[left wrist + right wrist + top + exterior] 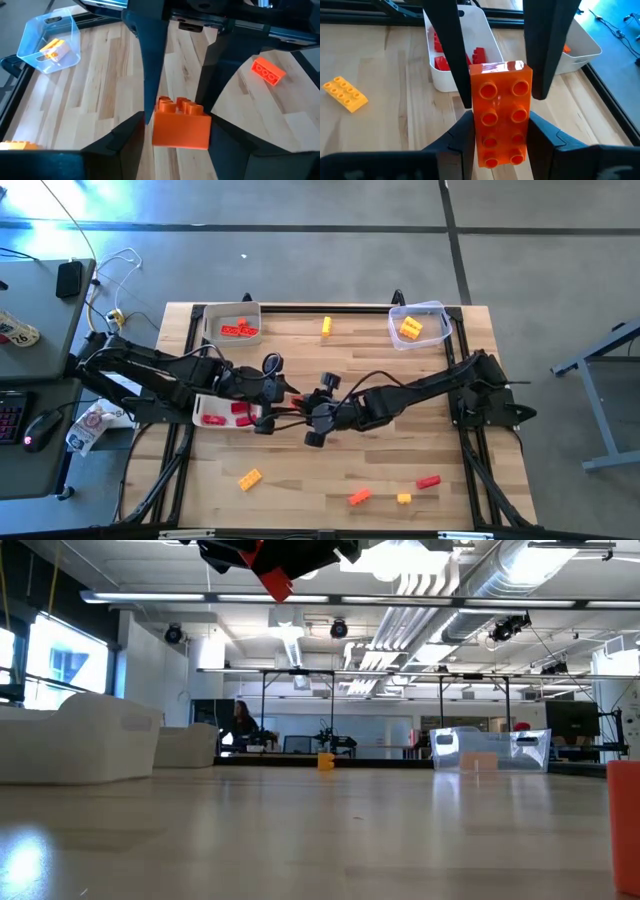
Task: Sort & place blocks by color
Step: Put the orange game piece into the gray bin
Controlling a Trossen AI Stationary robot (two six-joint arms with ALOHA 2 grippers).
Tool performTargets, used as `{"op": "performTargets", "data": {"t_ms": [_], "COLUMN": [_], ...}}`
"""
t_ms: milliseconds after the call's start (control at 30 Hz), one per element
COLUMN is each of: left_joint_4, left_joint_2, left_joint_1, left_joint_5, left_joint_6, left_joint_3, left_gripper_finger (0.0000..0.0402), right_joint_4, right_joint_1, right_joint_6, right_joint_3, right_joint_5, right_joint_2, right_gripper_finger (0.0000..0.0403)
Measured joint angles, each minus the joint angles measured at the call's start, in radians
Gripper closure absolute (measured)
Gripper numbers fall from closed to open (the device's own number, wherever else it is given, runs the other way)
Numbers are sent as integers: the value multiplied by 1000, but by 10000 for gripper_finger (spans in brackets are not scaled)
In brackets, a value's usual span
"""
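An orange eight-stud block (500,115) hangs high over the table's middle (296,399), between both grippers. My right gripper (500,120) reaches in from the table's right and is shut on it. My left gripper (177,122) reaches in from the left and stands open. Its two fingers (447,50) flank the block's far end. In the low view the block (275,582) shows at the top, under the dark grippers. Other blocks lie loose on the wood: yellow (327,327), yellow (250,478), orange (359,496), yellow (404,498) and red (428,481). My right gripper pinches the block between its two fingers, across the two long sides at the end nearest its wrist (482,147). The fingers come from the table's right, slanting down, and run along the block. The block is lifted clear, studs toward the wrist camera. My left gripper's fingers stand close against the sides of the block's other end (479,75); I cannot tell whether they touch it.
A white tray (203,408) with red blocks sits under my left arm. A second white tray (210,320) with red or orange blocks stands at the far left. A clear tub (432,315) with a yellow block is at the far right.
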Motion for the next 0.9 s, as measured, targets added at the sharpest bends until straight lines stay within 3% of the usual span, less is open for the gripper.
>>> {"op": "performTargets", "data": {"t_ms": [233, 600, 900], "left_joint_4": [-2, -77, -206], "left_joint_2": [0, 0, -5], "left_joint_1": [-1, 5, 103], "left_joint_5": [26, 23, -64], "left_joint_6": [33, 52, 78], "left_joint_3": [0, 0, 0], "left_gripper_finger": [290, 290, 290], "right_joint_4": [0, -9, -179], "right_joint_1": [-3, -14, -13], "right_joint_6": [5, 30, 143], "right_joint_3": [0, 0, 0], "right_joint_5": [-6, -86, -127], "right_joint_2": [0, 0, 0], "right_gripper_finger": [293, 212, 189]}}
